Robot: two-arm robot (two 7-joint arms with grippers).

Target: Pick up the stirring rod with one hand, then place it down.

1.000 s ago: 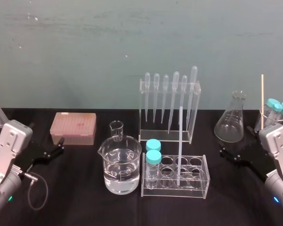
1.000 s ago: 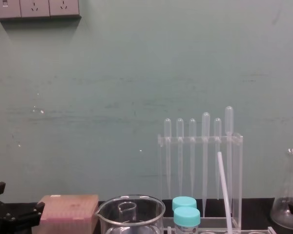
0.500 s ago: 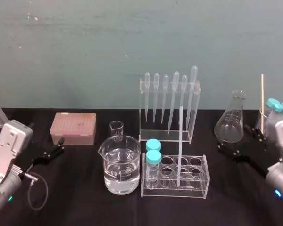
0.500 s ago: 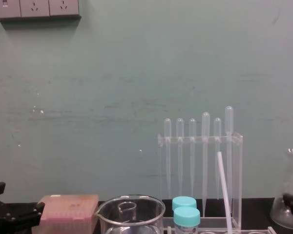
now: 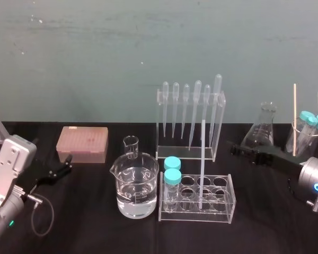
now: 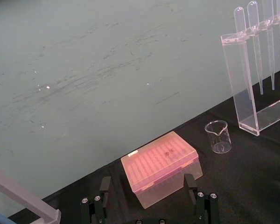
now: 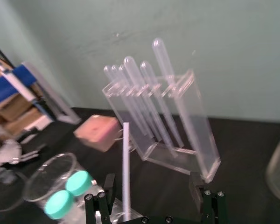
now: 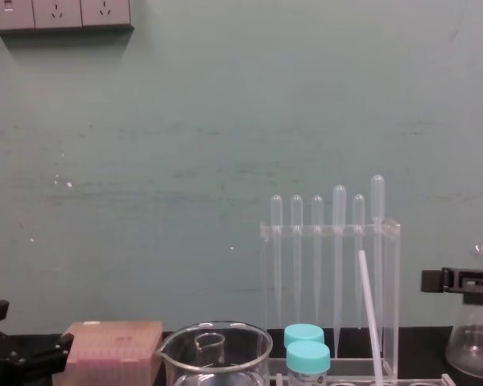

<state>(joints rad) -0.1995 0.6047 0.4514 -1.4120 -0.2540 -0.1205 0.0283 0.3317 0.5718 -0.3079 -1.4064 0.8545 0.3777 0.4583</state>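
The stirring rod [image 5: 202, 161] is a thin translucent white stick that stands nearly upright in the clear test tube rack [image 5: 222, 210] at the table's middle. It also rises in front of the pipette rack in the chest view [image 8: 368, 310]. My right gripper [image 5: 243, 152] hangs above the table to the rod's right, in front of the flask, open and pointing left toward the rack. In the right wrist view the rod [image 7: 126, 170] stands ahead between the open fingers [image 7: 196, 185], apart from them. My left gripper [image 5: 58, 170] rests open at the table's left, holding nothing.
A water-filled beaker [image 5: 137, 188] and two teal-capped tubes [image 5: 172, 170] stand left of the rod. Behind it are the pipette rack [image 5: 191, 124] and a small beaker [image 5: 131, 146]. A pink tip box [image 5: 82, 144] sits at the left; a conical flask [image 5: 262, 129] and a tube-filled beaker [image 5: 307, 132] at the right.
My right arm has risen and swung in toward the centre, so its gripper now points left in front of the flask. The rod and left arm have not moved.
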